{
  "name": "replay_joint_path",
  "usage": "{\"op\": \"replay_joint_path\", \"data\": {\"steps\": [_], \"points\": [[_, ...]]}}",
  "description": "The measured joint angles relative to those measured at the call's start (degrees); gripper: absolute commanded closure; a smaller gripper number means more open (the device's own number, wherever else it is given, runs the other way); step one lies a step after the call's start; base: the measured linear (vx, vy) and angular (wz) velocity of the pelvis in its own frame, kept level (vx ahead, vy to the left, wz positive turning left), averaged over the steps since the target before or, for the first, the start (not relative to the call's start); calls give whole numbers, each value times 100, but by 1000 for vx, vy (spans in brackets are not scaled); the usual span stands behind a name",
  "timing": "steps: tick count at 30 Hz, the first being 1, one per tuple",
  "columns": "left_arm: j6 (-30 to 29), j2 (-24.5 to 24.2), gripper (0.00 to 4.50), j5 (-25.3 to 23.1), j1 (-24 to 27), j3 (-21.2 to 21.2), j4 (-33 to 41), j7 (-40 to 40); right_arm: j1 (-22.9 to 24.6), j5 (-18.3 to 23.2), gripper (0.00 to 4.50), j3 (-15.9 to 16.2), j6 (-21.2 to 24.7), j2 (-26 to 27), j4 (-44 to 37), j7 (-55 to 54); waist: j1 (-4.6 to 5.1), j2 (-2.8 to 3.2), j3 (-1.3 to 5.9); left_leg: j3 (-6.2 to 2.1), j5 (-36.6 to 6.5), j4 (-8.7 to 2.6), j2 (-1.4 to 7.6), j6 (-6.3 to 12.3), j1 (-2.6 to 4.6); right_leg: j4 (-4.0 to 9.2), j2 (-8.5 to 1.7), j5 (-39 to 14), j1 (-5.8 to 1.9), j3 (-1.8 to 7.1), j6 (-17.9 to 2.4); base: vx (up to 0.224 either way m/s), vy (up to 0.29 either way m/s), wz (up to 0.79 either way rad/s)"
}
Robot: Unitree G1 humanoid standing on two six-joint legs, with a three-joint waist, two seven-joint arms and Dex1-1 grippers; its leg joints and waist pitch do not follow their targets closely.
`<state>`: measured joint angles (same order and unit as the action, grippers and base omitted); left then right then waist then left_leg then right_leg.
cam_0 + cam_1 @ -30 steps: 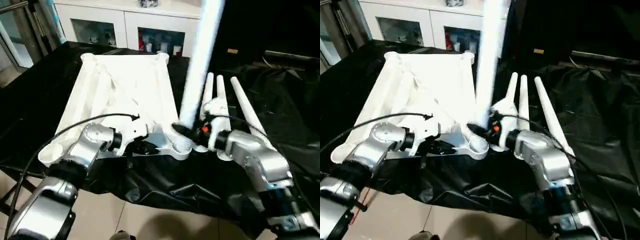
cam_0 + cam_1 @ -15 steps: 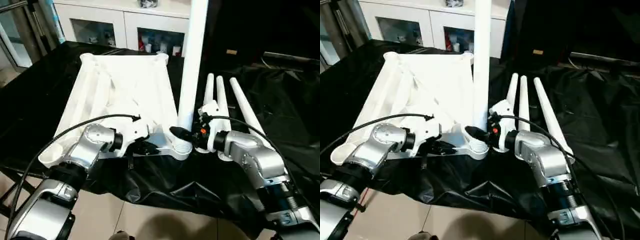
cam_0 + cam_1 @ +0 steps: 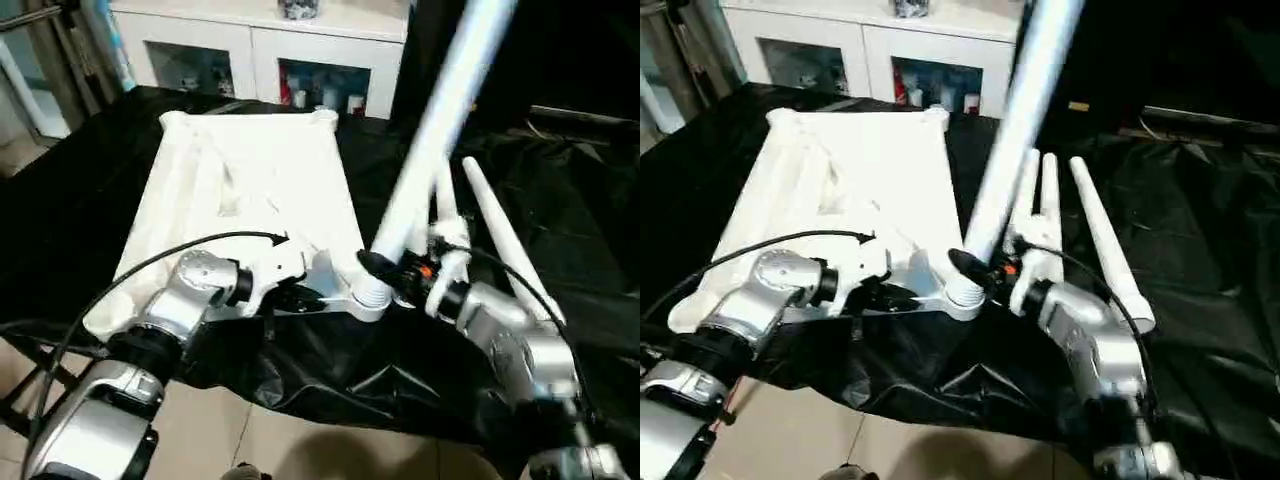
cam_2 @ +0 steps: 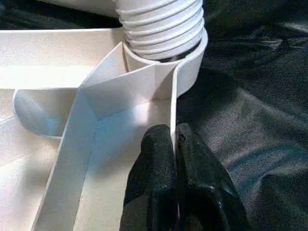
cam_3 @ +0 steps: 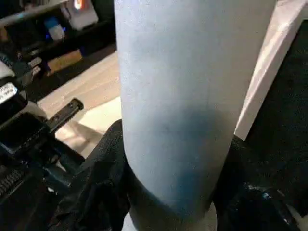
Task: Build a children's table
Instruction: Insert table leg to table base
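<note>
The children's table top (image 3: pixel 250 170) lies upside down on a black cloth, ribs upward. My left gripper (image 3: pixel 300 296) is shut on a thin upright rib (image 4: pixel 172 110) of the top, just beside its near right corner socket (image 3: pixel 368 303). A white tube leg (image 3: pixel 430 150) stands with its threaded end (image 4: pixel 161 26) in that socket and leans strongly to the right. My right gripper (image 3: pixel 388 268) is closed around this leg just above the socket. Three more legs (image 3: pixel 1048 200) lie side by side on the cloth to the right of the top.
The black cloth (image 3: pixel 570 210) covers the work surface and hangs over its near edge above a tiled floor (image 3: pixel 300 440). A white cabinet (image 3: pixel 250 60) with glass doors stands behind the table. A black cable (image 3: pixel 150 260) loops over my left forearm.
The leg in my right gripper stood upright half a second ago and now tips far to the right, its foot still in the socket. The left gripper keeps its hold.
</note>
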<state>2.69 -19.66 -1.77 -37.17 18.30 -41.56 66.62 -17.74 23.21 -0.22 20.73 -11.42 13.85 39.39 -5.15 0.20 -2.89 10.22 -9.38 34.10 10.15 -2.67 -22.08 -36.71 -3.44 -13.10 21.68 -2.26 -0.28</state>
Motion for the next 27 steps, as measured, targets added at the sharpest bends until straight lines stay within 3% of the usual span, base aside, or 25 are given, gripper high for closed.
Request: {"op": "replay_joint_path", "data": {"steps": [8, 14, 27], "points": [[80, 68, 450, -18, -70, -3, -203, -33, 467, 68, 262, -80, -644, 198, -149, -197, 5, 20, 11, -1, -3, -1, -1, 4, 13, 13, -2, 1, -22, -1, 0, 0, 0, 0], [100, 102, 450, -30, -87, -3, -242, -72, 607, -160, 262, 18, -989, 225, -250, -289, 7, 27, 11, -1, -4, -6, -3, 4, 13, 16, -2, 2, -21, -1, 1, 0, 0, 0], [155, 123, 450, -42, -113, -3, -327, -104, 80, -774, 262, 664, -822, -503, -199, 152, 18, 35, 16, -1, -4, -16, -4, 4, 17, 27, -2, 5, -27, -2, 1, 0, 0, 0]]}}
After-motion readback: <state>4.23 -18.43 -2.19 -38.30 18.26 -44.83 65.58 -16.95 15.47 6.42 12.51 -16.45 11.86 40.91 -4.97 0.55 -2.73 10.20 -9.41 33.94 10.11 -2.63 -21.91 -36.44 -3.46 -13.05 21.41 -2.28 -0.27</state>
